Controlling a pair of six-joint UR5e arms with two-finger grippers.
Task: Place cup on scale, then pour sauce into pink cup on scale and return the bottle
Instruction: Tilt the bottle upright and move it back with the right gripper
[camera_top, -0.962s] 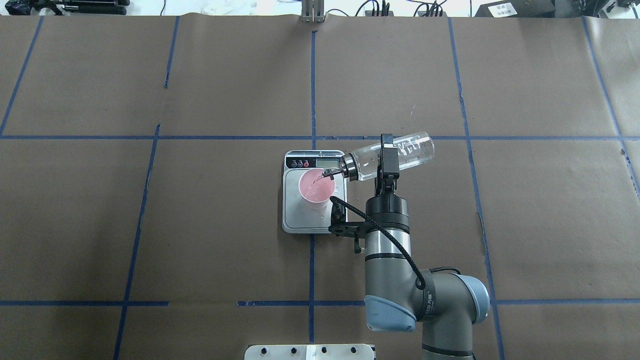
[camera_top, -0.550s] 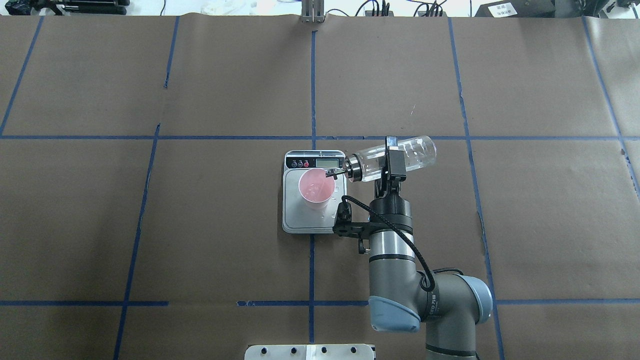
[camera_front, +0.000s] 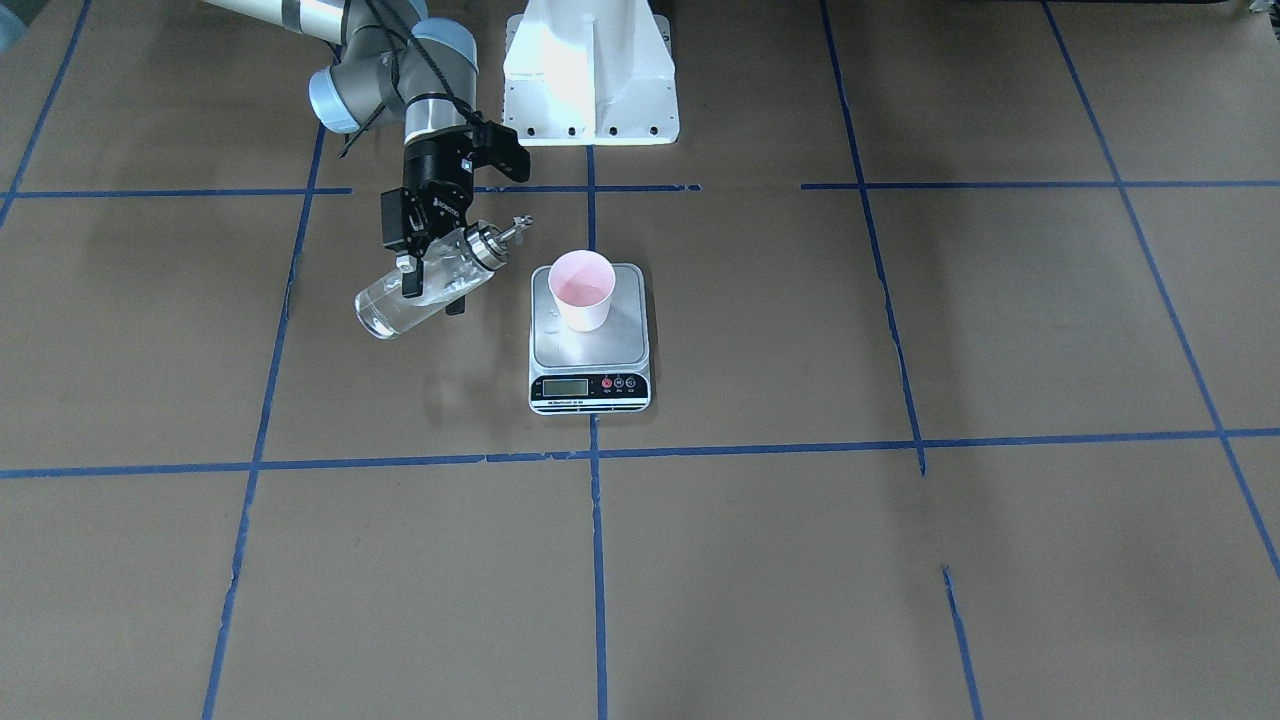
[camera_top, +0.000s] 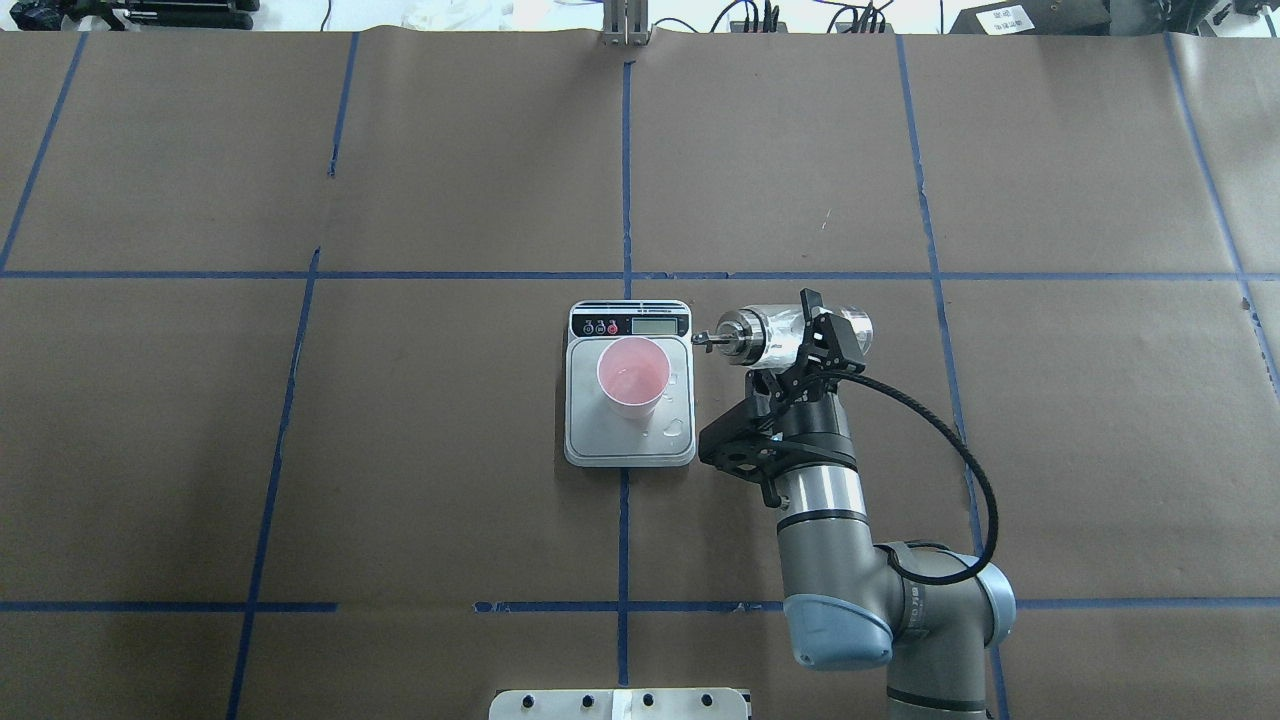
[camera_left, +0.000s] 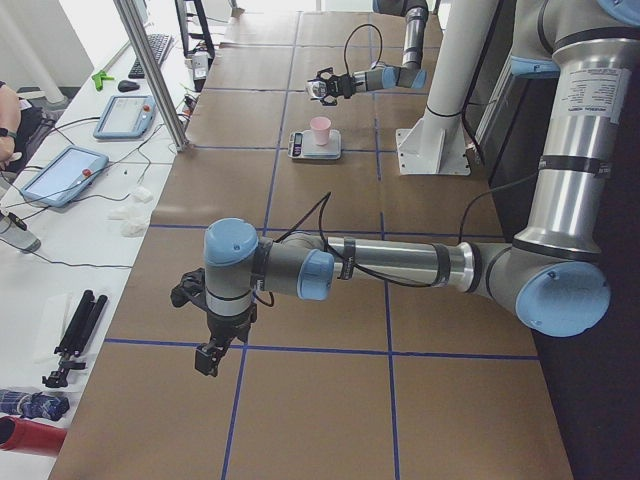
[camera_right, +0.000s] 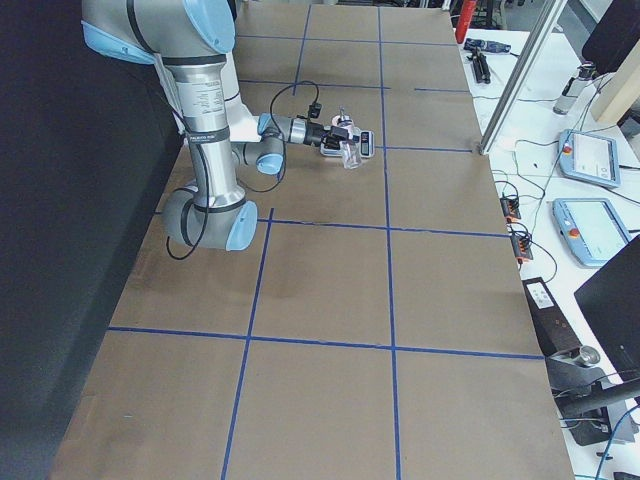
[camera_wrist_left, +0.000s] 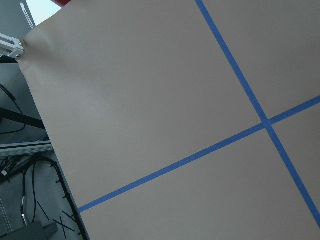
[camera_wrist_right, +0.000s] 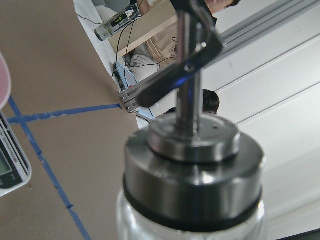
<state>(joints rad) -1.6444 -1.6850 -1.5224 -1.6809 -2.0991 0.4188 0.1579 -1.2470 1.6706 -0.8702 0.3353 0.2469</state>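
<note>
Front-facing: holding the bottle (camera_front: 385, 310) clear of the table, right gripper (camera_front: 432, 290) clenched across its glass mid-body. Long axis slanted, spout aimed toward the cup (camera_front: 582, 290) on the scale (camera_front: 590, 350), both just past the spout end, apart from it.

Overhead: bottle (camera_top: 748, 333) foreshortened beneath the right gripper (camera_top: 812, 340), neck probably higher than base; cup (camera_top: 633, 376) off to the spout side.

Exterior left: left gripper (camera_left: 210, 352) well away from everything; released or clenched, cannot tell.

Left wrist: brown paper (camera_wrist_left: 150, 90) and blue tape (camera_wrist_left: 175, 165), cables and metal frame past the table's edge.

Right wrist: metal collar (camera_wrist_right: 192, 160) close up, pourer pointing up in frame.

Judged for handling: rigid, smooth, breakable glass, likely slippery when wet; best gripped mid-body as here, never by the pourer.
</note>
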